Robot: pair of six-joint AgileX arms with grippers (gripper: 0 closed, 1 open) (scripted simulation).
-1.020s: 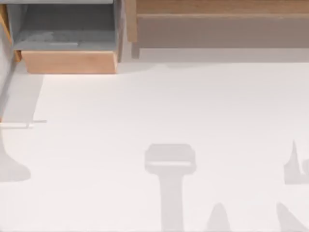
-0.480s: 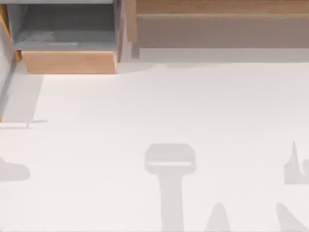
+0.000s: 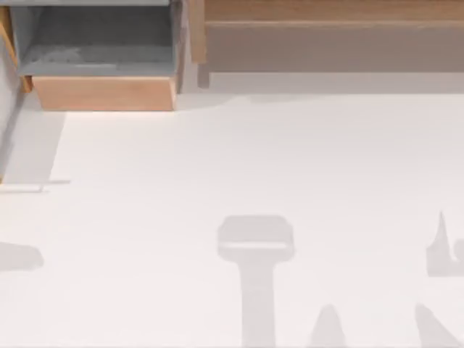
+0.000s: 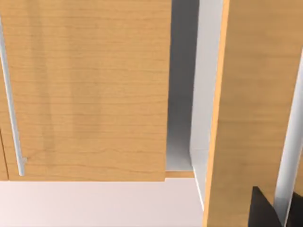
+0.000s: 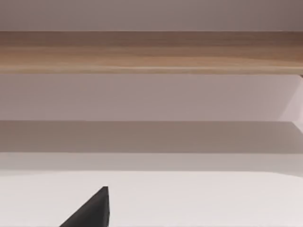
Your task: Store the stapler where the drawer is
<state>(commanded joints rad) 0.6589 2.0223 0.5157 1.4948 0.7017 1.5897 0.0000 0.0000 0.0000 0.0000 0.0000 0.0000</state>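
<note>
Tan wood front on the drawer [image 3: 104, 93], pulled open at about 11 o'clock of the white table [image 3: 239, 159], grey inside, and I can't spot the stapler in it. Long brown cabinet [image 3: 333, 29] runs from 12 to 1 o'clock. Can't tell how either gripper's fingers stand.

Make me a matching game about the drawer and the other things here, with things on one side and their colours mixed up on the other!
Things:
1. drawer front panel
2. drawer floor
3. table
4. long cabinet

Colours:
A. grey
B. brown wood
C. light tan wood
D. white

Right pairs: 1-C, 2-A, 3-D, 4-B.
</note>
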